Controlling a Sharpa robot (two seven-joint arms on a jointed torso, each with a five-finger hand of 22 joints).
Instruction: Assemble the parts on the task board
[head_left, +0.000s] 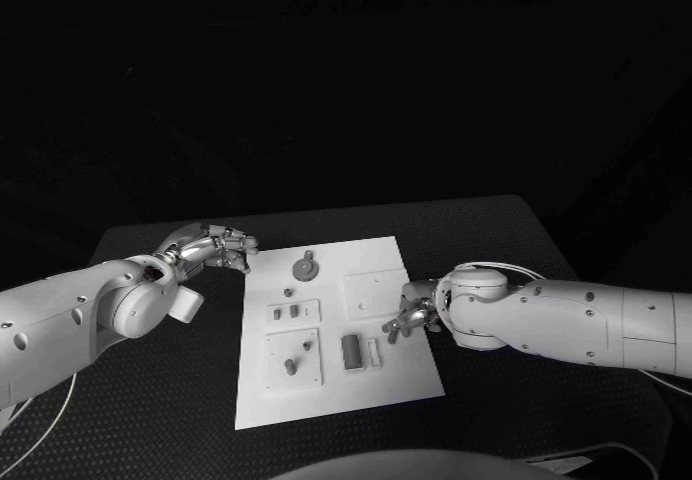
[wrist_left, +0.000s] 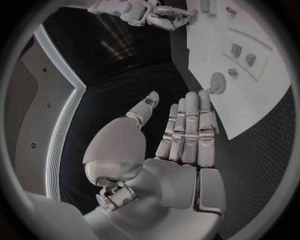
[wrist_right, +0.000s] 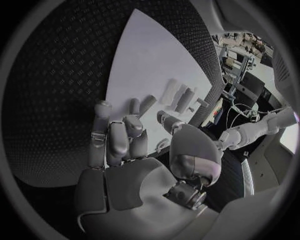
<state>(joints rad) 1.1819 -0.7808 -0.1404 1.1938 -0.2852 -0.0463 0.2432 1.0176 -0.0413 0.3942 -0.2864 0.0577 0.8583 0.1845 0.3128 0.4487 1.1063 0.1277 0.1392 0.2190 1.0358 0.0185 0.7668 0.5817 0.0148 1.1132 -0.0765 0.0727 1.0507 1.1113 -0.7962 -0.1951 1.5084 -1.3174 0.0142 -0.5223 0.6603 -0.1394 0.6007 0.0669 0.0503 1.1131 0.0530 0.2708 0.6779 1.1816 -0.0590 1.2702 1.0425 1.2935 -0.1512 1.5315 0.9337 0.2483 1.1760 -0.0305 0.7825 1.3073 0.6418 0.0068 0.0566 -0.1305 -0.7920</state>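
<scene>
Black textured table (head_left: 548, 240) under darkness; we take the white board (head_left: 375, 270) at its middle as our landmark. On the board we see a round part with a short stem (head_left: 304, 267) near its far edge, two small square parts (head_left: 290, 313) in a framed recess at its centre-left, a panel with a knobbed part (head_left: 293, 362) toward its near-left corner, and a dark upright block (head_left: 351, 351) with a pale strip (head_left: 372, 354) just beside it near the board's middle.

We find the left hand (head_left: 219, 247) just off the board's far-left corner, over bare table, apart from the board. In the left wrist view this hand (wrist_left: 181, 135) shows its fingers straight and side by side, thumb set apart, holding nothing; the round part (wrist_left: 217, 83) lies on the board beyond its fingertips.

We find the right hand (head_left: 413, 318) over the board's right edge, level with the dark block. In the right wrist view this hand (wrist_right: 125, 145) has some fingers curled above the white surface (wrist_right: 156, 60), thumb apart, nothing between them; the block and strip (wrist_right: 178, 97) lie beyond the fingertips.
</scene>
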